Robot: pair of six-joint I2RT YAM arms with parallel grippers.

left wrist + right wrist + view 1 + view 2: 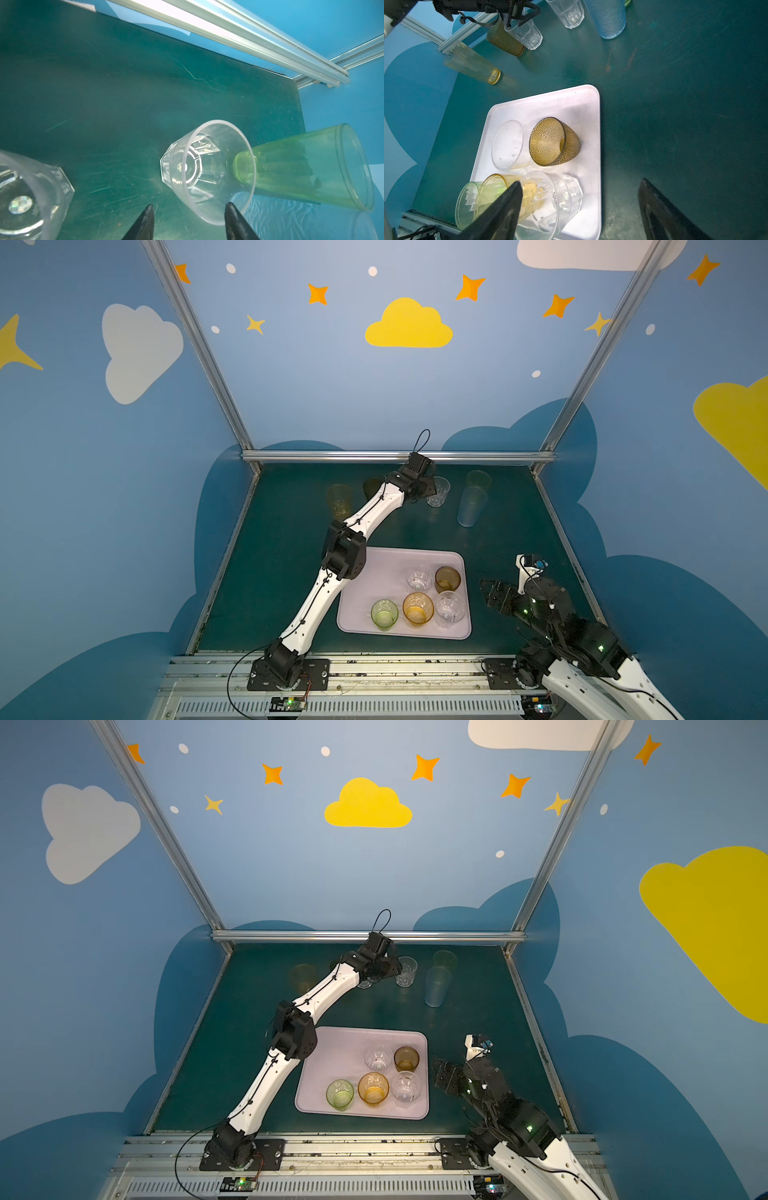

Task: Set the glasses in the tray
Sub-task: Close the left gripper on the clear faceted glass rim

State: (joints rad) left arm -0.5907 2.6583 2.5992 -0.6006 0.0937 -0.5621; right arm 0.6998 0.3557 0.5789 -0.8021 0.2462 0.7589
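Fingertips of the left gripper (189, 205) stand apart on either side of the near rim of a short clear faceted tumbler (207, 170); one tip is right at the rim, the other shows a strip of mat between itself and the wall, so the jaws are not clamped on it. The tumbler stands upright on the dark green table mat (291, 539), close to the aluminium rail (332, 456) at the far edge.

Just to the right of it is a tall green ribbed tumbler (311, 166); a tall pale blue tumbler (471, 506) stands just beside those two, towards the near side. On the gripper's other side, under the wrist, is a second clear faceted tumbler (25, 195), with a brown dimpled tumbler (504, 39) just beyond it; a tall yellow tumbler (338, 499) stands further left, well apart.

The pale lilac-pink rectangular tray (374, 572) lies near the front, holding five short glasses across its middle and right: a clear one (417, 578), a brown one (447, 578), a green one (384, 614), an amber one (417, 609) and another clear one (449, 608).

The left arm reaches from its base at the front rail, elbow over the tray's far left corner, out to the far edge. The right gripper (486, 592) hangs low just beside the tray's right rim, jaws spread wide on nothing, its arm folded back near its base.
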